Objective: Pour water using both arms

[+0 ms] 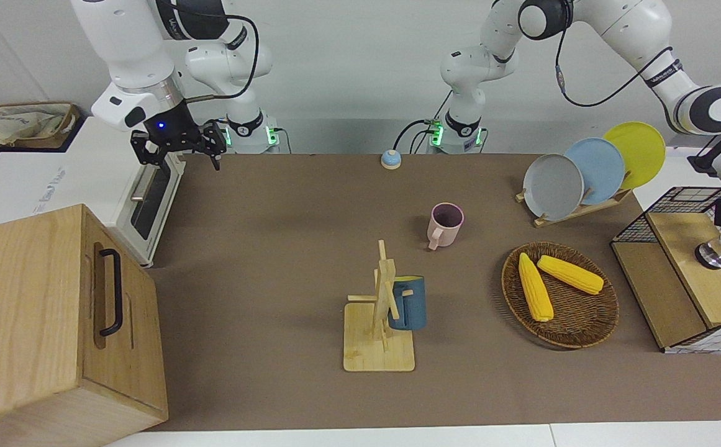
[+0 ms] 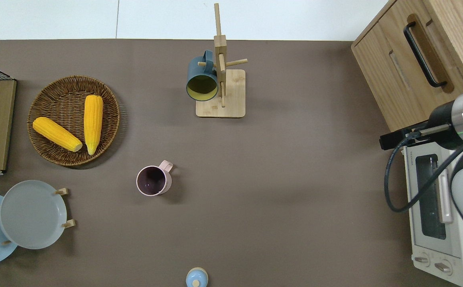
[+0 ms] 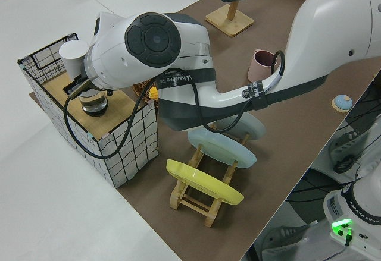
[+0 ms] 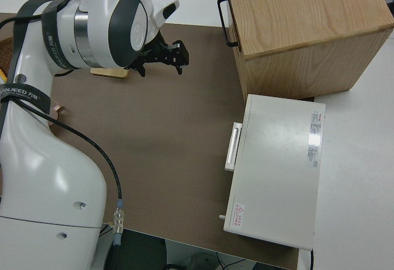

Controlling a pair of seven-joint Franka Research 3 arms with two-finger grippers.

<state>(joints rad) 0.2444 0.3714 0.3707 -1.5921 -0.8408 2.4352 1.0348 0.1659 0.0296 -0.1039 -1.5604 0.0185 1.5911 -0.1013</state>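
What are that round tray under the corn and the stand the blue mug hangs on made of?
The round tray looks like woven wicker or rattan: dark brown, matte, with visible braided strands. The mug stand looks like pale bamboo or light wood, smooth and unpainted, with faint grain on its flat base. The blue mug hanging on it seems matte ceramic or plastic; I can't tell which.

Matt brown table cover [image 1: 285, 261]; woven wicker basket [image 1: 590, 323]; bare wood mug rack [image 1: 380, 347]; glossy white arms [image 1: 130, 49].
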